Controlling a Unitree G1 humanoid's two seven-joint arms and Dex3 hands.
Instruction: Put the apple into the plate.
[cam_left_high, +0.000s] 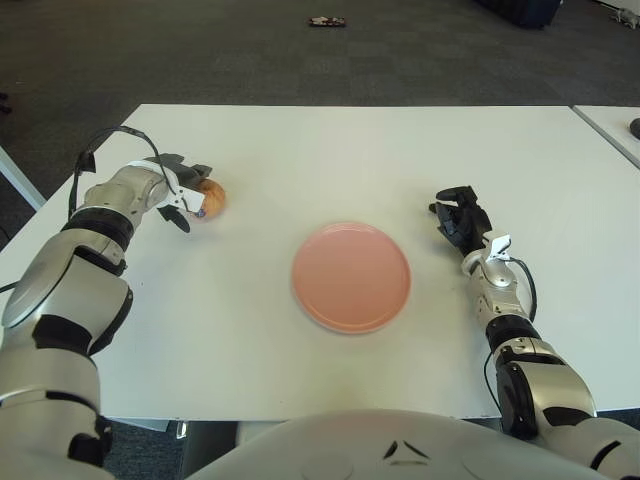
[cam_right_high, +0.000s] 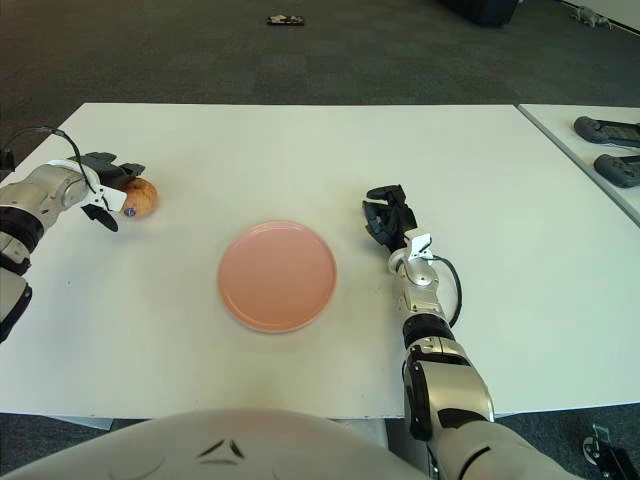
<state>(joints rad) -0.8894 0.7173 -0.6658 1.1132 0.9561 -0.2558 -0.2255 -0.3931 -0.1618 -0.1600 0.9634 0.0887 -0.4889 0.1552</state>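
Note:
An orange-yellow apple (cam_left_high: 211, 196) sits on the white table (cam_left_high: 330, 160) at the far left. My left hand (cam_left_high: 192, 194) is right beside it on its left, fingers spread above and below the apple's near side and not closed on it. The pink plate (cam_left_high: 351, 277) lies in the middle of the table with nothing on it, well to the right of the apple. My right hand (cam_left_high: 458, 214) shows to the right of the plate, fingers relaxed and holding nothing.
A second white table (cam_right_high: 600, 160) stands at the right edge with two dark devices (cam_right_high: 612, 129) on it. A small dark object (cam_left_high: 327, 20) lies on the carpet beyond the table's far edge.

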